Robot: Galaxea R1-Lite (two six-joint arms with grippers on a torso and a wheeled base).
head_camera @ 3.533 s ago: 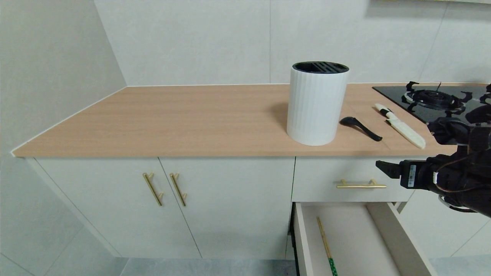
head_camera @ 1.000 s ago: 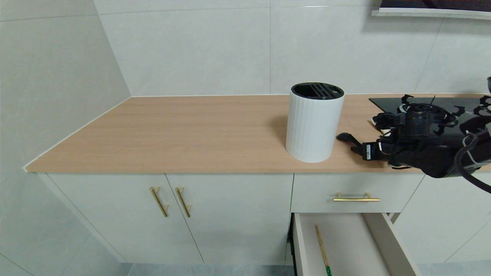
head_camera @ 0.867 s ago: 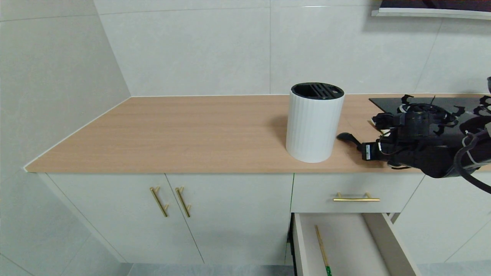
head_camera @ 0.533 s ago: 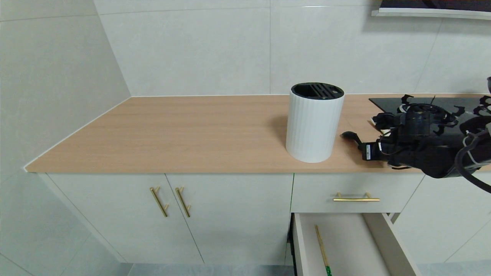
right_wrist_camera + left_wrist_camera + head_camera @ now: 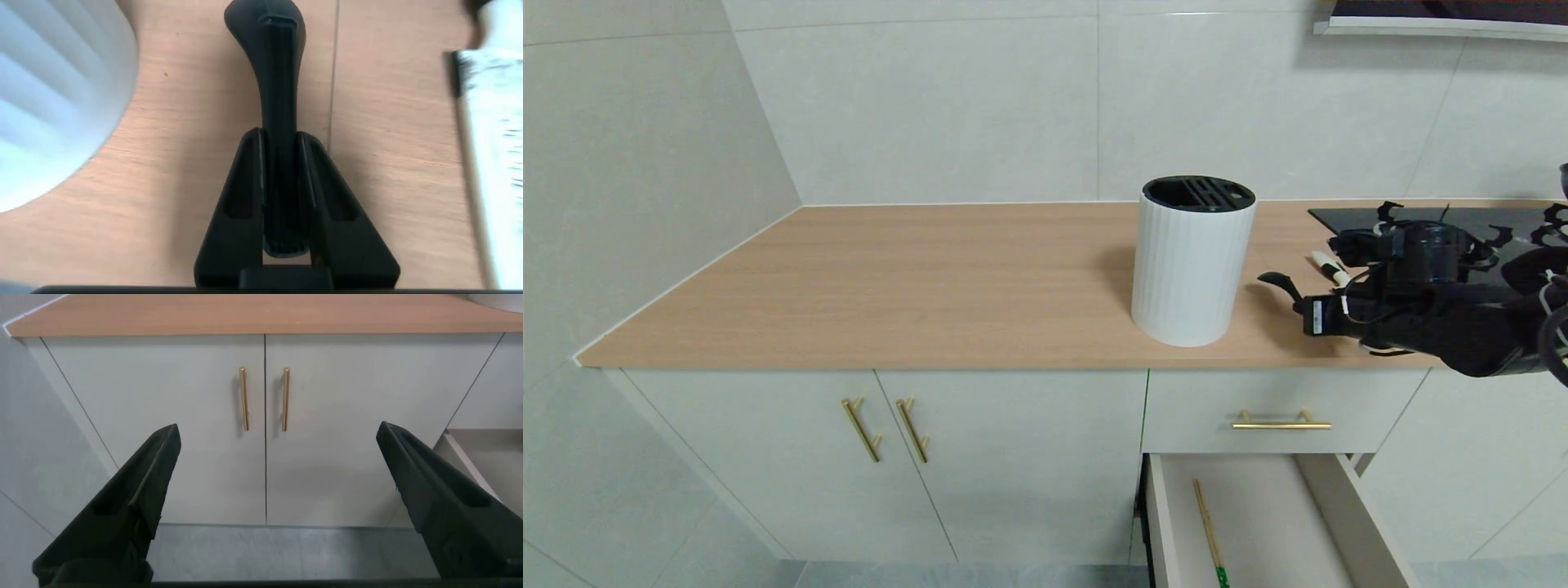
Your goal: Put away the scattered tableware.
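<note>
The wooden countertop (image 5: 931, 278) carries a white ribbed holder (image 5: 1191, 261), upright just left of the right gripper (image 5: 1308, 310). A white knife (image 5: 1327, 268) lies flat just beside the gripper on its other side, near the black cooktop (image 5: 1339, 215).

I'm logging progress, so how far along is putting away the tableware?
Done: chopsticks lie in the open drawer. In hand: the right gripper has its jaws shut on the black spoon beside the white holder. Left: that spoon and the white knife on the counter are not yet stored.

The holder (image 5: 1192, 261) and the knife (image 5: 1327, 267) hem the spoon (image 5: 1274, 280) on both sides
</note>
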